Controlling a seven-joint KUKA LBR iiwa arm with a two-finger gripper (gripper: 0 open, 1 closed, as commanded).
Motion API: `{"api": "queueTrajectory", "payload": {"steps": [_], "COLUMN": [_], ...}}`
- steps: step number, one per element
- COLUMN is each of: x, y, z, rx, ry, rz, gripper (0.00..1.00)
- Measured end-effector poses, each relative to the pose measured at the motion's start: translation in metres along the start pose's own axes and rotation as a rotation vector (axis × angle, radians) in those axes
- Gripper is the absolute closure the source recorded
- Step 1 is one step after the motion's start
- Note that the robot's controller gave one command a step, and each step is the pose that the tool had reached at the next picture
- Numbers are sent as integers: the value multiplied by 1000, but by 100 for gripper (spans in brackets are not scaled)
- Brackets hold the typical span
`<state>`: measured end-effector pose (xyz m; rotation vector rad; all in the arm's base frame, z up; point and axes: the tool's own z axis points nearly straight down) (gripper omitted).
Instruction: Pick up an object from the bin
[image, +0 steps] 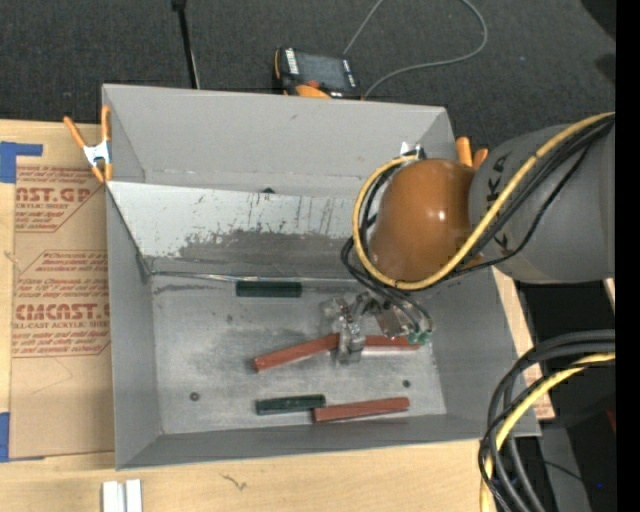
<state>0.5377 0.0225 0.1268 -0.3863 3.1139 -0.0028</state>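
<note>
My gripper (347, 338) is low in the bin's right half, its metal fingers down at the right end of a long red stick (296, 353) that lies slanted across the middle of the floor. Whether the fingers clasp the stick I cannot tell. Just right of the fingers lies another red bar, partly hidden by the gripper. Nearer the front wall lie a dark green bar (289, 405) and a red bar (362, 408), end to end.
Another dark green bar (268, 289) rests at the foot of the back wall. The arm's orange dome and yellow-black cables hang over the bin's right side. The far left of the floor holds nothing but scuffs.
</note>
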Motion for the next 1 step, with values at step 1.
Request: {"api": "queueTrajectory", "payload": {"steps": [1], "x": [-34], "y": [22], "z": [-91], "rx": [-1], "ry": [-9], "rz": [-8], "gripper": [100]}}
